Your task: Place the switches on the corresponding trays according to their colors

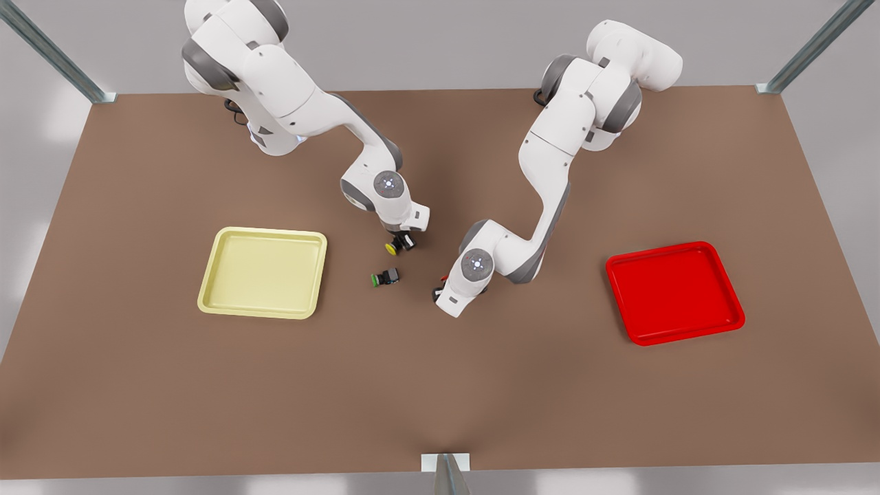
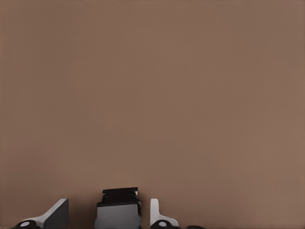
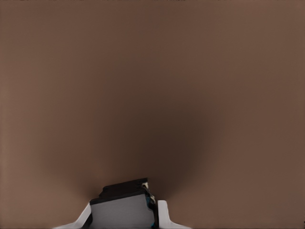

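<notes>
The yellow switch (image 1: 392, 246) sits just right of the pale yellow tray (image 1: 265, 271), under my left gripper (image 1: 402, 240). In the left wrist view its dark body (image 2: 119, 207) stands between the fingers (image 2: 57, 215), with a gap on each side, so my left gripper (image 2: 109, 212) is open around it. On the front view's right, my right gripper (image 1: 442, 289) is low over the table, and a bit of red (image 1: 445, 278) shows at it. In the right wrist view my right gripper (image 3: 124, 212) is shut on a dark switch body (image 3: 121, 205). The red tray (image 1: 674, 292) lies far to the right.
A green-capped switch (image 1: 385, 277) lies on the brown table (image 1: 440, 385) between the two grippers, just below the yellow one. Metal frame posts (image 1: 445, 474) stand at the table's corners and front edge. Wide bare table lies in front of both trays.
</notes>
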Tool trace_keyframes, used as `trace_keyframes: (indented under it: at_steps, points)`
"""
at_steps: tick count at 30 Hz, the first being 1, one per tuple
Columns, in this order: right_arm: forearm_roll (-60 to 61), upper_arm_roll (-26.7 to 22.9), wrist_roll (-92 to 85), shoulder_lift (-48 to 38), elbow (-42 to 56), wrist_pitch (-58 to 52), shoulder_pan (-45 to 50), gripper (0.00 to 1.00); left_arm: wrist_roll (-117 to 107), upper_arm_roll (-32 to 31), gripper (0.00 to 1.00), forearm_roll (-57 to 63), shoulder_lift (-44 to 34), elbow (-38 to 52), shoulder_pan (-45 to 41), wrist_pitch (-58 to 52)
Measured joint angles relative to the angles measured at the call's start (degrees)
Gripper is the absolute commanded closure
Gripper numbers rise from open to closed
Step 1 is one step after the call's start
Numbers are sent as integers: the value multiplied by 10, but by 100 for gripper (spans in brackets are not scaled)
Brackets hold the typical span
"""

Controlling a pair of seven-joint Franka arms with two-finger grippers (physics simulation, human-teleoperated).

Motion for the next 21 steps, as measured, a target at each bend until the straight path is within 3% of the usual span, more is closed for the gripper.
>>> trace_keyframes:
  at_steps: [12,21]
  points:
    - [1,-1,-2,-18,-7,-3,-6,49,1,-1,42,3,-1,0,-2,0]
    - [1,-61,10,-149,-86,-40,-34,49,4,0,46,4,0,0,-2,1]
